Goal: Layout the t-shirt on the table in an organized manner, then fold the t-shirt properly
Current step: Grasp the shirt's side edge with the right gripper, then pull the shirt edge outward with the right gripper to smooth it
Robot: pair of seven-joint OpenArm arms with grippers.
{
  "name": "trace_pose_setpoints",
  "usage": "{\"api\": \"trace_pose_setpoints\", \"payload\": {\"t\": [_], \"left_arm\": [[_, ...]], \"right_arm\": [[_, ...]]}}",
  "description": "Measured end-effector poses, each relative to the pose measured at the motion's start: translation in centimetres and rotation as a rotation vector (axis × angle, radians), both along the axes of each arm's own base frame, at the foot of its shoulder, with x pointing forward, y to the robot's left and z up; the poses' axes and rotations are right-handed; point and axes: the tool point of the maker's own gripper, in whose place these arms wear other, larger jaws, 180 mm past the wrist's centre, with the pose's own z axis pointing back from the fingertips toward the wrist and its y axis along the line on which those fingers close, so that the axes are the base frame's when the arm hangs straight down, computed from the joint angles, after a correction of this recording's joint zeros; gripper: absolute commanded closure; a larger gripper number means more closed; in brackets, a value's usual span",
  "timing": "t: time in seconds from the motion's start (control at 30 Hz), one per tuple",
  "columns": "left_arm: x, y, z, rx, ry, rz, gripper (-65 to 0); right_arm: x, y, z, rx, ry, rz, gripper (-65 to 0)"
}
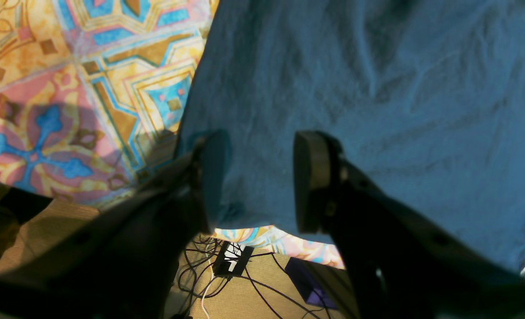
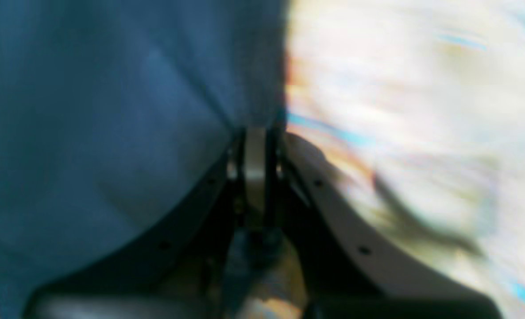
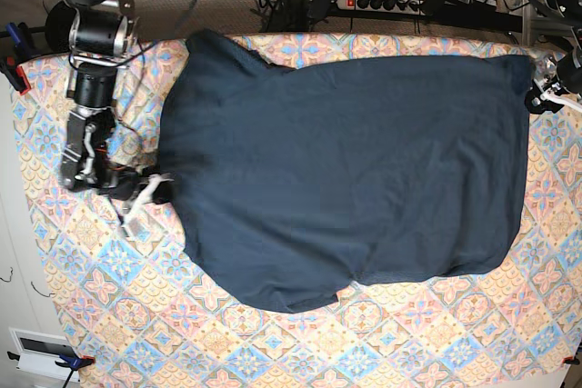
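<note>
While the t-shirt [image 3: 346, 174] lies spread lengthwise left to right across the counter [image 3: 91, 315], the right tool [image 3: 150, 190] pinches its left edge shut, and the left tool [image 1: 256, 181] gapes at the far right corner

No legible text (anywhere visible)

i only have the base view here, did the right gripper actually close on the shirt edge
Observer: Yes. The right wrist view shows the right gripper shut, jaws together on the t-shirt edge.
Operator: and the left one, it's nearly cut off on my side
Observer: The left gripper is open, the cloth edge lying below its fingers, not pinched.
Operator: is that corner over the table
Observer: It sits at the table edge; floor cables show just beyond the hem.
</note>
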Motion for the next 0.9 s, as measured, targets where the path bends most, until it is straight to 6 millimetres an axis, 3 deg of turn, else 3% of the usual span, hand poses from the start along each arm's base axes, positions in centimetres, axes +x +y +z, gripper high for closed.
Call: {"api": "trace_pose_setpoints", "payload": {"t": [0.13,0.33,0.53,0.8,0.9], "left_arm": [[0.0,0.0,0.0,0.0,0.0,0.0,-25.3],[1.2,-0.1,0.7,-0.006,-0.038,0.002,-25.3],[1.0,-0.1,0.4,-0.005,-0.027,0.001,-25.3],[0.9,-1.4,0.6,-0.081,-0.046,-0.013,-25.8],[-0.3,-2.4,-0.1,-0.125,0.016,-0.043,-26.1]], "right_arm": [[0.2,-3.9,1.1,-0.027,-0.023,-0.073,-0.7],[0.8,-6.9,2.6,-0.048,-0.088,-0.133,-0.7],[1.1,-8.9,2.9,-0.104,-0.122,-0.173,-1.5],[0.6,-11.3,3.5,-0.132,-0.139,-0.237,-18.6],[-1.4,-12.3,3.5,-0.172,-0.122,-0.247,-23.0]]}}
